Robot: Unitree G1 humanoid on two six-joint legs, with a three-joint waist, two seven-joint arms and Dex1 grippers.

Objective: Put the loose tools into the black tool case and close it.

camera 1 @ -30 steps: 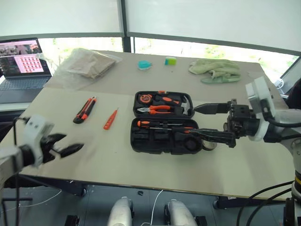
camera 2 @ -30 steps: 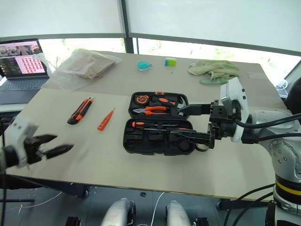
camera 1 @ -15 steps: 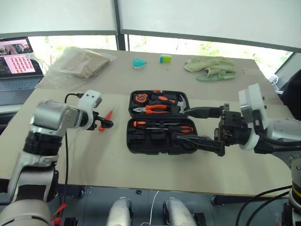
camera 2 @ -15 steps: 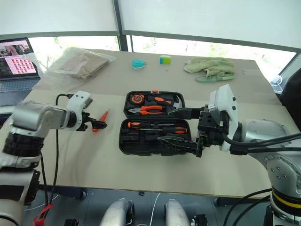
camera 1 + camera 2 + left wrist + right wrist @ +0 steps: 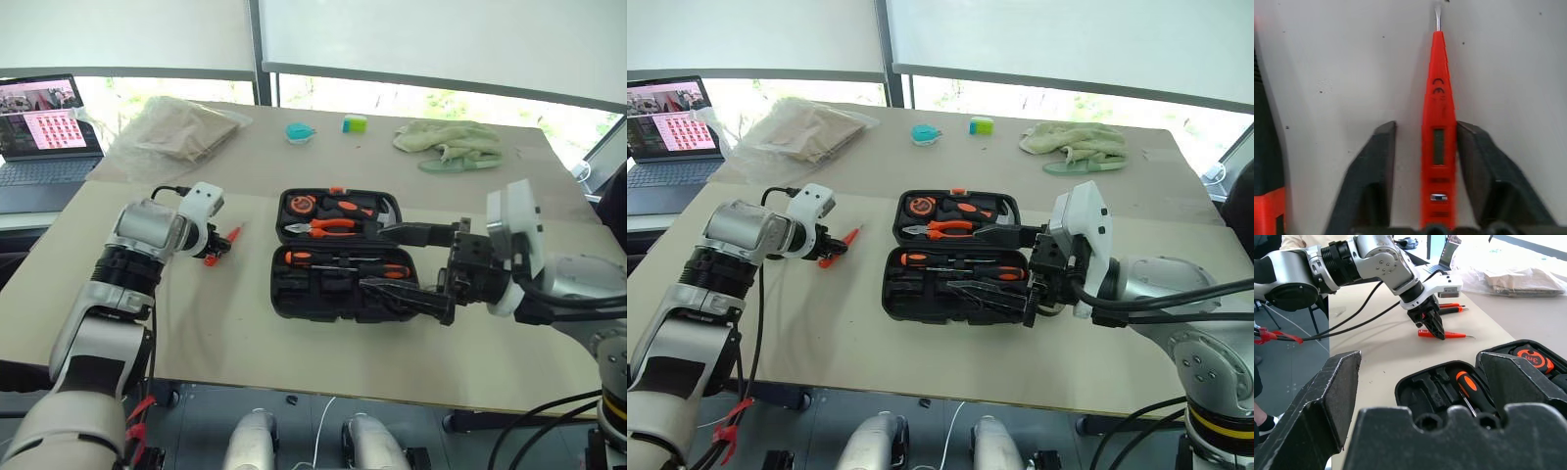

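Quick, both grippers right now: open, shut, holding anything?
Left gripper: fingers astride the small orange screwdriver on the table, gap on the left side only, not gripped.
Right gripper: open, empty, beside the black tool case.

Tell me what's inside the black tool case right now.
In the open black tool case: tape measure, pliers and hammer in one half, two screwdrivers in the other. The right gripper covers the near-right recesses.

Glossy orange plastic small screwdriver with metal tip lies on the smooth matt table.
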